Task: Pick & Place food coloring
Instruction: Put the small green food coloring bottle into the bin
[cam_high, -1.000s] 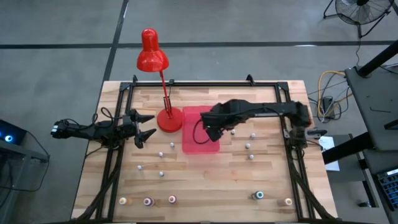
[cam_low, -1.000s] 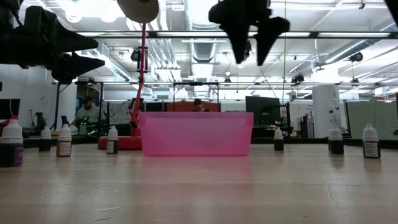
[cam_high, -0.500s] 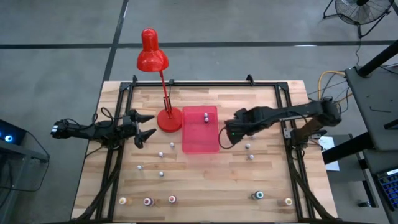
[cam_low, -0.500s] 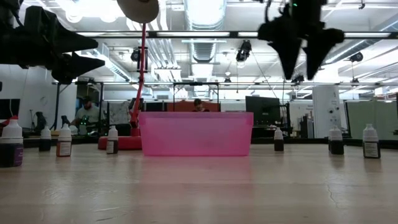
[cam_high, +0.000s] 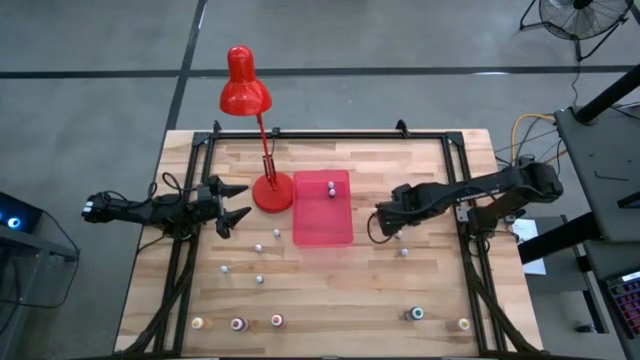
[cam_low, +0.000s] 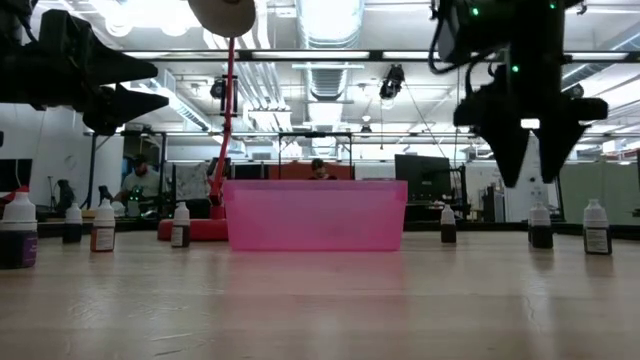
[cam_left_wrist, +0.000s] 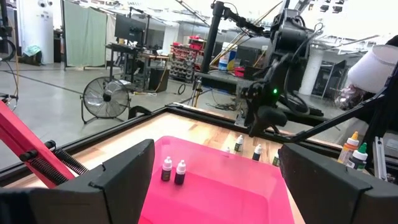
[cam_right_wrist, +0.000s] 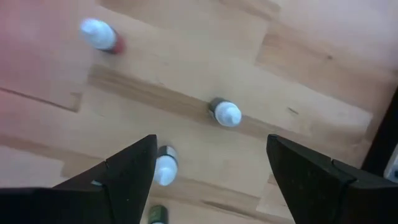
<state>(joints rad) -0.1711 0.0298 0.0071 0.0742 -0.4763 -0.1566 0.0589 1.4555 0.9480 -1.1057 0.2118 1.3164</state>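
The right arm reaches from the right side of the table toward the middle, its wrist bent down. The right gripper (cam_high: 384, 218) hangs above the table with its two fingers (cam_right_wrist: 132, 168) spread wide apart, holding nothing. The left arm waits at the left edge, and the left gripper (cam_high: 232, 203) is spread open too, pointing right.

A: Where do the cameras sit?
B: One straight above the desk (cam_high: 330, 290); one level at its surface, facing the room.
A: Shared?
B: The pink tray (cam_high: 322, 208), also close in the left wrist view.
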